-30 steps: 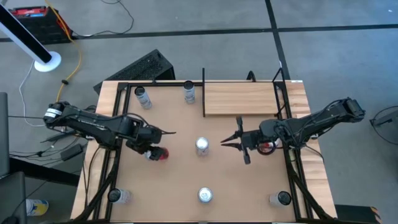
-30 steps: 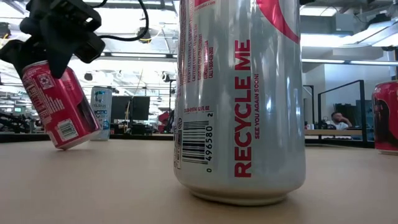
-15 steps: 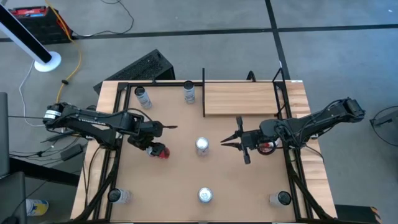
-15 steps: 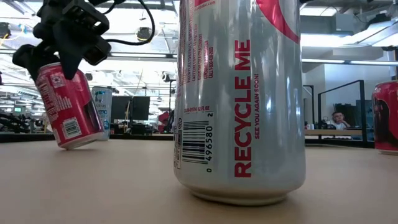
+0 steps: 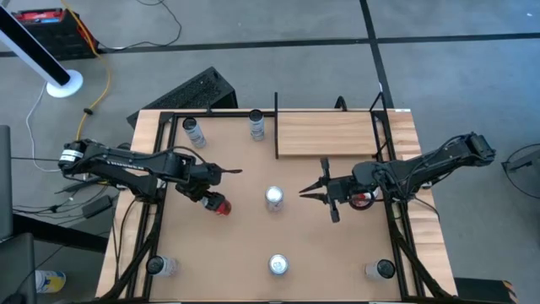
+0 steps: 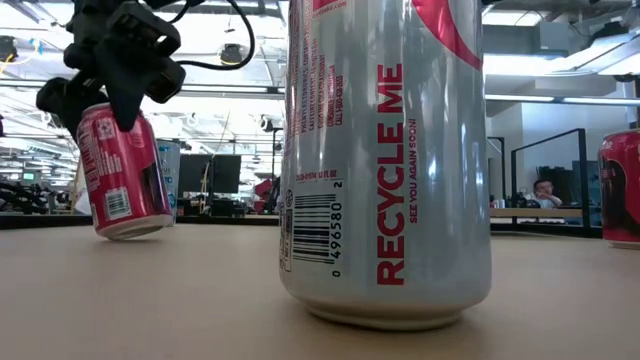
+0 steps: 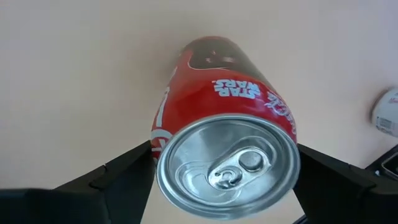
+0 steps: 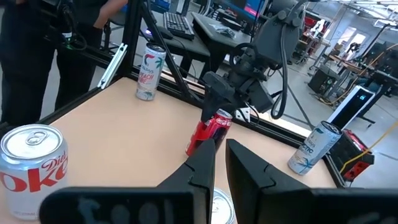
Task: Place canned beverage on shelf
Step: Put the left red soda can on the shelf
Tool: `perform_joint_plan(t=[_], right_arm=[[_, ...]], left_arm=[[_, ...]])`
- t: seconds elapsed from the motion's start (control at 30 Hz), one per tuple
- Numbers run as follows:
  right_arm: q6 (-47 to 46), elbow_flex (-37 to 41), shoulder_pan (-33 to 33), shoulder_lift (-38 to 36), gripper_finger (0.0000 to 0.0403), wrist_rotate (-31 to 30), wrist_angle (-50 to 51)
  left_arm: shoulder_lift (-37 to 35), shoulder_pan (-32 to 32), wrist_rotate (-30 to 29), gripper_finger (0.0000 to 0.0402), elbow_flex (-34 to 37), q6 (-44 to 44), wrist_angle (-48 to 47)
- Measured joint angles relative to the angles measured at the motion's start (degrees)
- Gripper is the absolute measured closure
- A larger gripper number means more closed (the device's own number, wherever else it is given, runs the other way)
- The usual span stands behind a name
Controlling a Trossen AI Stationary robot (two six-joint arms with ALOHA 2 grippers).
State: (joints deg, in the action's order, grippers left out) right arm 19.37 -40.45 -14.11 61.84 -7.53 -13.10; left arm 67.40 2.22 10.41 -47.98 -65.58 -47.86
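Left claw: the left gripper (image 5: 213,192) grips a red aluminium drinks can (image 5: 218,205), tilted, its base on the brown tabletop (image 5: 245,245)
Right claw: the right gripper (image 5: 309,191) waits shut, empty
Progress: pale wood-grain shelf board (image 5: 325,133) bare; carrying and placing remain

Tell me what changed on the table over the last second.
The left gripper kept the red can tilted on the tabletop, shifting slightly toward the table's middle. The right gripper, the silver cans and the shelf stayed put.
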Motion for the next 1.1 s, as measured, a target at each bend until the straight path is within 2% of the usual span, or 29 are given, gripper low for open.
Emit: perform_joint_plan(t=[0.3,0.47,0.73,1.1], right_arm=[[2.1,0.0,0.9,0.0,0.0339,0.0,-0.4],[1.7,0.0,1.3,0.0,0.0339,0.0,-0.7],[1.5,0.0,1.2,0.0,0.0339,0.0,-0.7],[0.1,0.0,0.6,0.0,0.0339,0.0,-0.6]], left_arm=[[0.0,0.0,2.6,0.0026,0.0,-1.8,3.8],[0.0,0.0,2.6,0.0024,0.0,-2.5,6.3],[0.0,0.0,2.6,0.0024,0.0,-3.1,4.7],[0.0,0.0,-0.2,0.0024,0.0,-0.7,5.4]])
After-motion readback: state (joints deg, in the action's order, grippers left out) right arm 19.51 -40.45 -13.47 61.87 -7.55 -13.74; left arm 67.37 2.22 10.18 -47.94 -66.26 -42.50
